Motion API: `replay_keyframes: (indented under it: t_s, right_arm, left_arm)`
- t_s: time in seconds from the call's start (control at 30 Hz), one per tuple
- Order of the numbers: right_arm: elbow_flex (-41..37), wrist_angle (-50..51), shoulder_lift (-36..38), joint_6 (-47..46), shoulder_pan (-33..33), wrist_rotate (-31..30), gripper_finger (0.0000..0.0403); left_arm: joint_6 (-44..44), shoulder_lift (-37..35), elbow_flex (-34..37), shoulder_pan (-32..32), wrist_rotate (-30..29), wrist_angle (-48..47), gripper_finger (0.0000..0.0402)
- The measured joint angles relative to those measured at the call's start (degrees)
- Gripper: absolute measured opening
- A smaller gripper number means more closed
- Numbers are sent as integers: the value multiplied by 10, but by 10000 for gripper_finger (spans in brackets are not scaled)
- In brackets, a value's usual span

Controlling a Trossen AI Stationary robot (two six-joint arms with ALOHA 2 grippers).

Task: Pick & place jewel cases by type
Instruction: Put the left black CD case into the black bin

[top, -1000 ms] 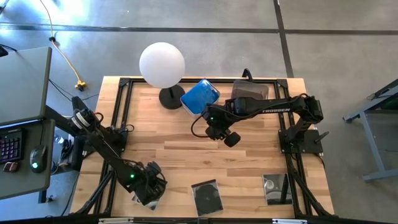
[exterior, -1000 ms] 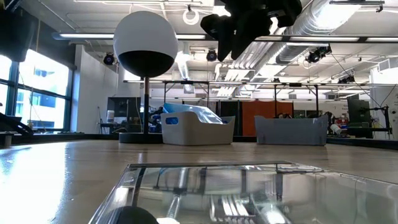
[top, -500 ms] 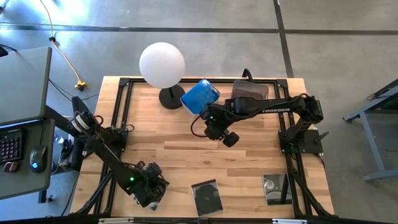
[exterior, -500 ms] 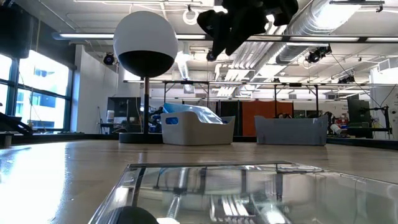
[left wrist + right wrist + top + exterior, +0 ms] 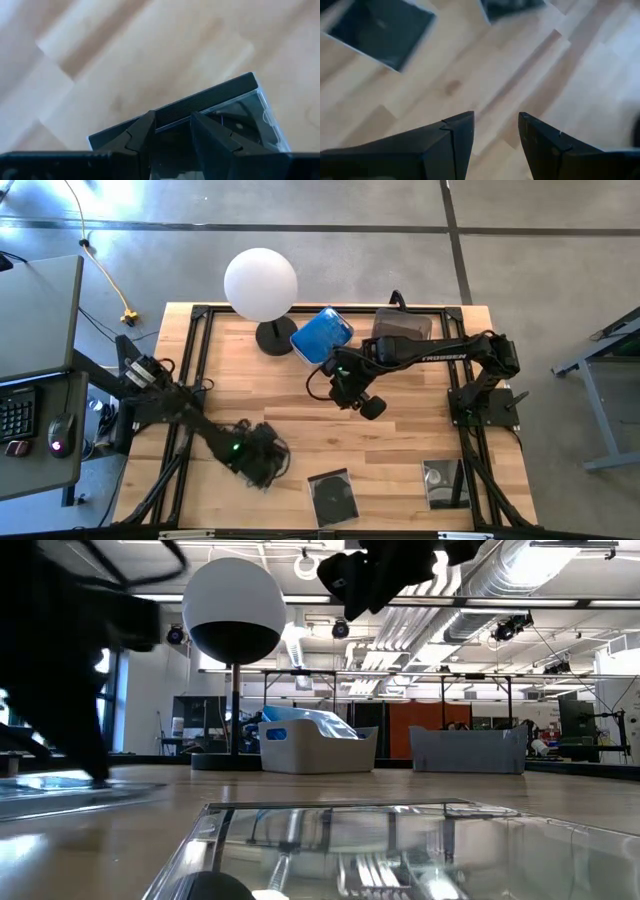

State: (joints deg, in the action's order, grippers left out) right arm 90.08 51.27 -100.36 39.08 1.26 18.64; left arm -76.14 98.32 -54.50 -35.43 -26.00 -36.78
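Left claw grips a clear jewel case, apparently lifted.

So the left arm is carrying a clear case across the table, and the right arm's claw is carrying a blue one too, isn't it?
Not quite. The left gripper does hold a clear case, but the right gripper holds nothing: the right wrist view shows only bare wooden table between its fingers. The blue cases sit in a tub at the far edge.

Beyond the black right gripper, pale striped wood table is showing, two black-centred clear jewel cases lying ahead.
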Motion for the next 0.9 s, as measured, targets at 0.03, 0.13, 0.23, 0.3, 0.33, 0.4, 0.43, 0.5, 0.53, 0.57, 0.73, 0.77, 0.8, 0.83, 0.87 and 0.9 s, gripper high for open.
replay_keyframes:
  t_s: [0.03,0.13,0.23,0.3,0.33,0.4,0.43,0.5,0.53,0.57,0.73,0.77,0.8,0.83,0.87,0.9]
  right_arm:
    - [0,1,-1,-1,0,19,149]
    - [-7,6,-6,-1,-3,55,149]
    - [-38,-6,-8,-3,-12,56,149]
    - [-73,-38,-8,-8,-17,47,149]
    - [-93,-56,-8,-13,-19,41,149]
    - [-131,-88,-8,-21,-23,23,149]
    - [-149,-110,-8,-26,-25,9,149]
    - [-186,-165,-8,-33,-26,-23,149]
    - [-203,-190,-8,-33,-27,-37,149]
    - [-220,-219,-8,-33,-27,-50,149]
    - [-296,-409,-8,-42,-27,-98,149]
    - [-311,-453,-8,-42,-28,-105,149]
    - [-324,-495,-8,-38,-29,-111,149]
    - [-338,-536,-8,-27,-32,-119,149]
    - [-352,-574,-8,-10,-35,-122,149]
    - [-366,-606,-8,8,-39,-122,149]
  left_arm:
    - [15,0,0,15,-1,2,124]
    - [71,0,0,66,-2,21,124]
    - [119,1,0,119,-1,55,124]
    - [145,1,1,158,-1,83,124]
    - [157,1,1,177,-1,100,124]
    - [172,1,1,208,2,140,124]
    - [192,1,1,221,10,155,124]
    - [252,1,1,244,29,186,124]
    - [276,0,1,254,41,200,124]
    - [293,-4,0,262,57,204,124]
    - [275,-44,-17,269,91,158,124]
    - [257,-56,-17,265,93,139,124]
    - [236,-68,-18,262,94,118,124]
    - [212,-79,-18,255,94,95,124]
    - [183,-90,-18,248,94,66,124]
    - [149,-101,-18,240,93,29,124]
